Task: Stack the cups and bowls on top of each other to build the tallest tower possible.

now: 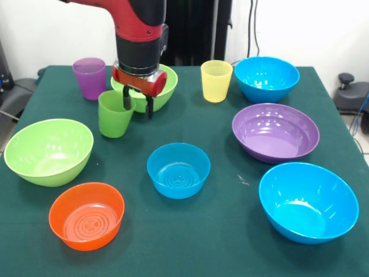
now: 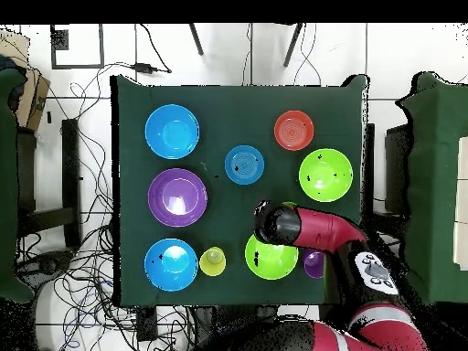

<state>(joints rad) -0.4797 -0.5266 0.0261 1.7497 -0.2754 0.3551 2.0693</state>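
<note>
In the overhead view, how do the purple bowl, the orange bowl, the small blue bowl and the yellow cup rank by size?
Largest to smallest:
1. purple bowl
2. orange bowl and small blue bowl, which look alike
3. yellow cup

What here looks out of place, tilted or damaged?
Only the green cup stands out: it leans slightly, with one finger of the pincer inside its rim. The other cups and all bowls sit upright and apart on the table. Nothing is spilled, and no damage shows.

A green-covered table [image 2: 128,137] stands on a pale tiled floor [image 2: 82,55] (cables [image 2: 87,265] strewn about) — white wall [image 1: 323,29] behind.
</note>
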